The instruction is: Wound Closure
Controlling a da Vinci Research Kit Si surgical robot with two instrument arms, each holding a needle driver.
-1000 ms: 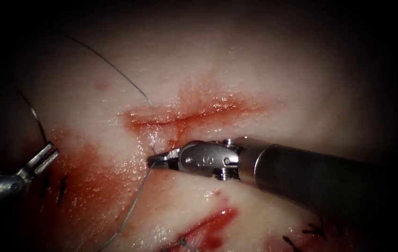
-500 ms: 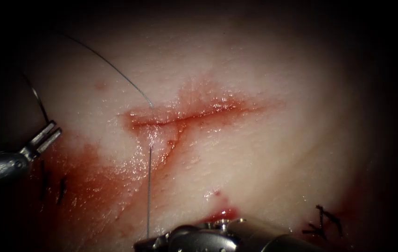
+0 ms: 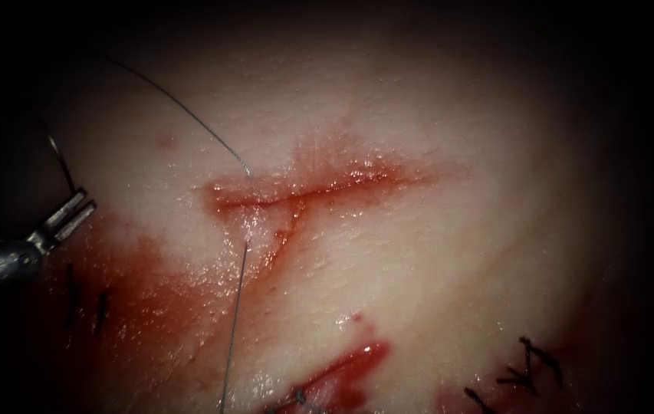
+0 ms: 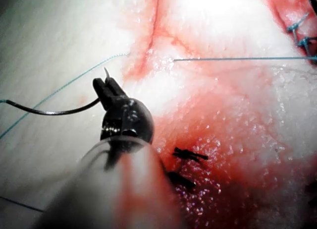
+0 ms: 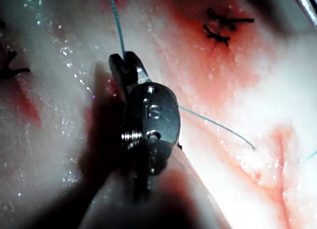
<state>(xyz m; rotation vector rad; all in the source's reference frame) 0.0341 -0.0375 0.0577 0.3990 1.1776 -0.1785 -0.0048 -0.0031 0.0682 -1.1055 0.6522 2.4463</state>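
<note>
The left pincer sits at the left edge of the endoscope view, well to the left of the cut, and it is clenched on the needle. In the left wrist view the same pincer grips the needle close to its pointed end, so a short sharp tip stands out past the jaws while the long dark curve trails away from them, lying free above the tissue and not in it.

The thread arcs from the upper left of the endoscope frame down to the left end of the cut, goes into the tissue just above it, and comes out just below. From there a straight length runs down to the bottom edge of the frame.

In the right wrist view the right pincer is clamped on the thread, which stretches on from the jaws toward the cut.

Red fluid stains the tissue in the lower left and along the cut. Dark cut ends of thread from finished stitches lie at the lower right, with more at the lower left.
</note>
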